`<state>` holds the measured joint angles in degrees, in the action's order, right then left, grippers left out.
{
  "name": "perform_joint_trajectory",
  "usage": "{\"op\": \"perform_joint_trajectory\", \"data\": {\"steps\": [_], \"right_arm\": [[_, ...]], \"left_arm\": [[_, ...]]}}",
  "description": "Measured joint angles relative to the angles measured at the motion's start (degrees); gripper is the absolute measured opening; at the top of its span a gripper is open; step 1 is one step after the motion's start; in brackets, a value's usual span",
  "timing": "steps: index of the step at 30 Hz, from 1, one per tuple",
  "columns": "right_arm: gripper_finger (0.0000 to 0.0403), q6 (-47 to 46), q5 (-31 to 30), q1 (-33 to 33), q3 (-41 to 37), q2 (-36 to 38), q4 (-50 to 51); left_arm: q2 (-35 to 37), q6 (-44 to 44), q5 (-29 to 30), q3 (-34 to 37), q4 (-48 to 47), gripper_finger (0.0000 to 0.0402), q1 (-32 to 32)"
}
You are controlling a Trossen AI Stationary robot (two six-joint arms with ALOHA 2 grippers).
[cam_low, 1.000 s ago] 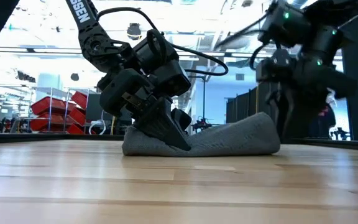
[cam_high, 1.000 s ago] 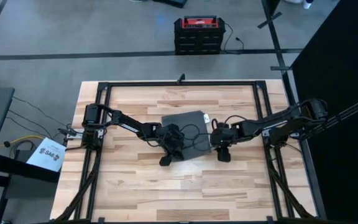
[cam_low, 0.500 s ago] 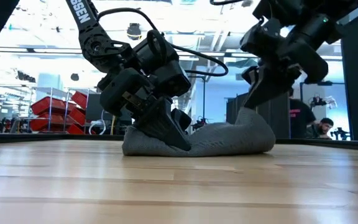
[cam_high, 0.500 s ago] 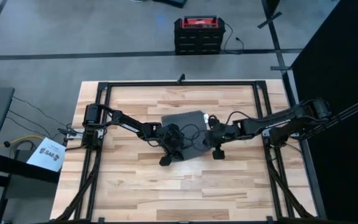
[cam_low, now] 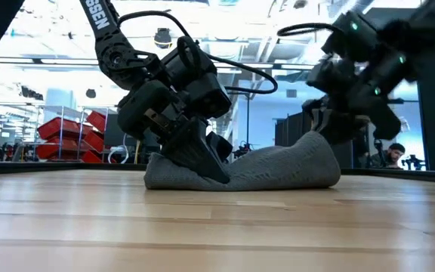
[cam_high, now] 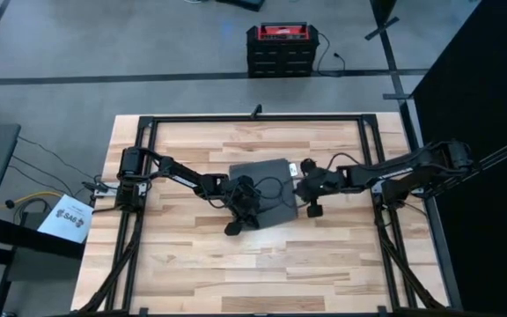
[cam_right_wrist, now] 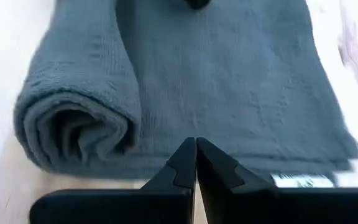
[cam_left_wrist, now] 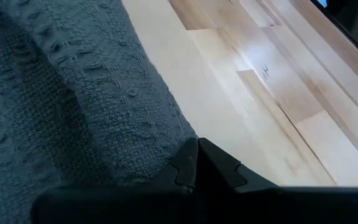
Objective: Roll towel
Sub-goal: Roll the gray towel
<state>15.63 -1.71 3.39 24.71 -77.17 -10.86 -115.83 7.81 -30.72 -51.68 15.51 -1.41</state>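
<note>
The dark grey towel (cam_high: 269,176) lies mid-table, its near part rolled into a thick roll (cam_right_wrist: 73,127) and its far part flat, with a white tag (cam_right_wrist: 303,180) at the right edge. My left gripper (cam_low: 219,178) is shut, slanting down onto the roll's near side. My right gripper (cam_high: 303,189) is shut at the towel's right end (cam_low: 327,162), fingertips level with the edge. My left gripper presses its shut fingers (cam_left_wrist: 194,163) against the near side of the towel's roll (cam_left_wrist: 135,124), left of the roll's middle. The fingers slant down from the table's left. The roll rests on the table. My right gripper is at the towel's right edge (cam_right_wrist: 194,134); I cannot tell whether it touches.
A black rail frame (cam_high: 148,123) borders the wooden table. Bare wood (cam_high: 262,264) stretches from the towel to the near edge. A red and black case (cam_high: 280,48) sits on the floor past the far edge. A person (cam_low: 395,155) shows in the room behind.
My right gripper swung in toward the towel's right end, tipping over it and nudging that end left, then drew back right and a little toward the far edge. The towel's right end has sprung back out. My left gripper has stayed on the roll.
</note>
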Motion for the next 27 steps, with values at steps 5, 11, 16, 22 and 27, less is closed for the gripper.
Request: {"op": "perform_joint_trajectory", "data": {"steps": [5,11,16,22,27], "right_arm": [[0.0,-3.8,6.4,1.3,-10.4,-2.5,-24.3],[0.0,-6.3,6.6,-0.3,-11.4,-13.9,-36.5],[0.0,-10.2,7.0,-4.3,-11.0,-21.1,-43.3],[0.0,-16.1,7.0,-8.0,-11.0,-21.2,-43.6],[0.0,-21.9,7.5,-8.6,-11.0,-21.0,-42.2]], "left_arm": [[-0.1,-2.5,0.0,0.0,0.8,0.0,0.0],[-0.2,-5.7,-0.2,0.1,2.2,0.0,-0.5],[-0.2,-7.7,0.1,0.1,2.2,0.0,-0.5],[-0.2,-8.6,0.2,0.1,2.4,0.0,-0.8],[-0.2,-9.4,0.0,0.0,2.5,0.0,-1.1]]}}
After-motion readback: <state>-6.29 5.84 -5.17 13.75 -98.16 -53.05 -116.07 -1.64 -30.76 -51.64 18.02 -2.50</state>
